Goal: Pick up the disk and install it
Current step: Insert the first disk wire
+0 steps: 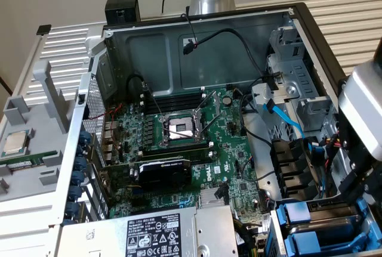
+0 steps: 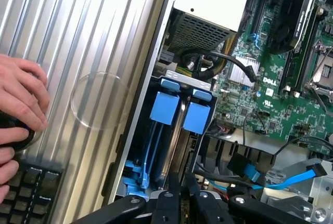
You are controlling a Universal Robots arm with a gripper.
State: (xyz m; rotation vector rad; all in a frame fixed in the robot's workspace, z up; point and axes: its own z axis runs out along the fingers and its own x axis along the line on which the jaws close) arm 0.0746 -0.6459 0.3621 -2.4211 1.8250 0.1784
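Eight items, largest first.

1. Computer case [image 1: 197,30]: side panel off, lying open on a ribbed metal surface [image 2: 78,37].
2. Motherboard [image 1: 236,170]: green, with the processor socket uncovered.
3. Grey box [image 1: 179,233]: carries a black-and-white warning label and sits at the near edge in the exterior view.
4. Drive bay [image 1: 280,233]: at the exterior view's lower right, with blue carriers side by side in its slots. Handling note, as a judgement: the step in hand is seating. The carrier rails should run straight along the slot guides, pressed squarely and not tilted. The loose blue cable [image 2: 291,180] should be kept out of the path.
5. Disk [image 2: 174,151]: stands on edge inside the drive bay. It is silver-grey metal seen edge-on, clipped between blue plastic rails. The label face is hidden.
6. Gripper [image 2: 181,195]: black, with fingers drawn close together. So far as the wrist view tells, they hold nothing.
7. Person's hand [image 2: 18,104]: beside a black keyboard [image 2: 31,187], well apart from the bay.
8. Processor chip [image 1: 15,144]: small, square and silver-topped, outside the case at the exterior view's left.
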